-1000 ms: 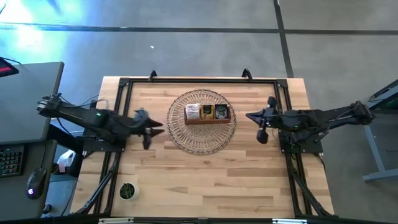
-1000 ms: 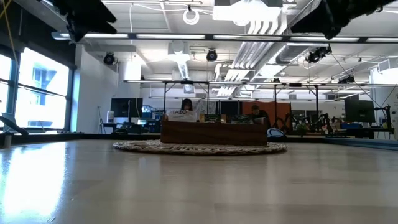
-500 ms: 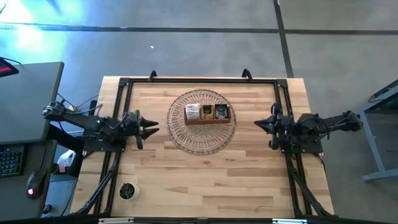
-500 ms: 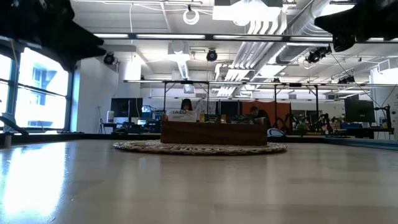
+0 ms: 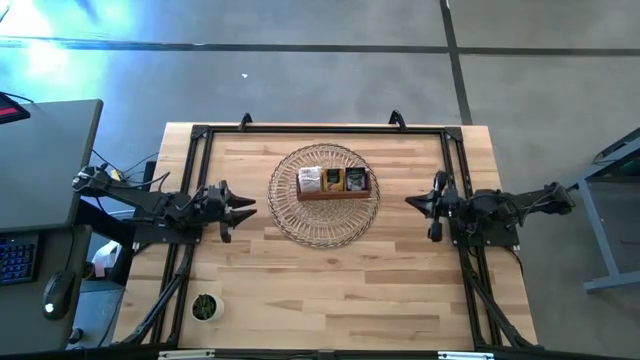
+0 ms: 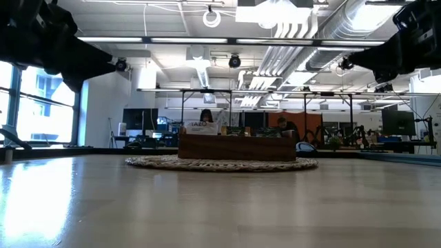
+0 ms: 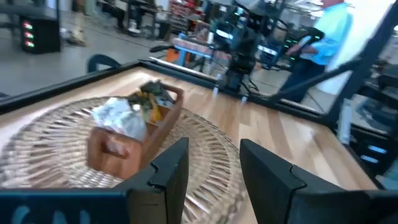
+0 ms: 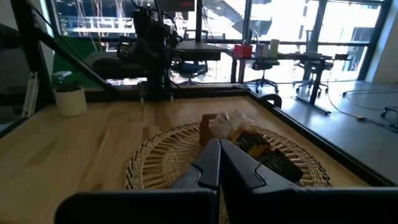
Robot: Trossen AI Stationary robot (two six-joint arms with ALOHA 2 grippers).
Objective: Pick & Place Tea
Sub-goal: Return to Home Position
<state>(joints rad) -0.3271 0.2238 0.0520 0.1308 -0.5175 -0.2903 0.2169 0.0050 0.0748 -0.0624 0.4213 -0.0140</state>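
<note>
Two-arm station with the sorting apparently complete. We judge the remaining hazards small.

The arms are the largest risk. Each sits low at its own side edge of the table, pointing inward, so a low inward swing could catch the woven tray by its rim and drag it. The left gripper hovers near the tray's edge with its fingers parted and nothing between them. The right gripper, farther from the tray, has its fingers pressed together on nothing.

A lesser risk is that the tea sachets stand loose in the wooden box and rise above its walls. A jolt could tip them out.

Materials, in descending size:
- The table is pale butcher-block planks with a smooth sheen, framed by dark rails.
- The tray is a round, shallow, openwork wicker weave, likely light and easy to slide.
- The box is brown wood, rectangular, with three compartments, and rests on the tray.
- The sachets are thin, square and papery, pale at the end nearer the left arm and dark in the others.
- A small potted plant stands well apart at the table's corner.
</note>
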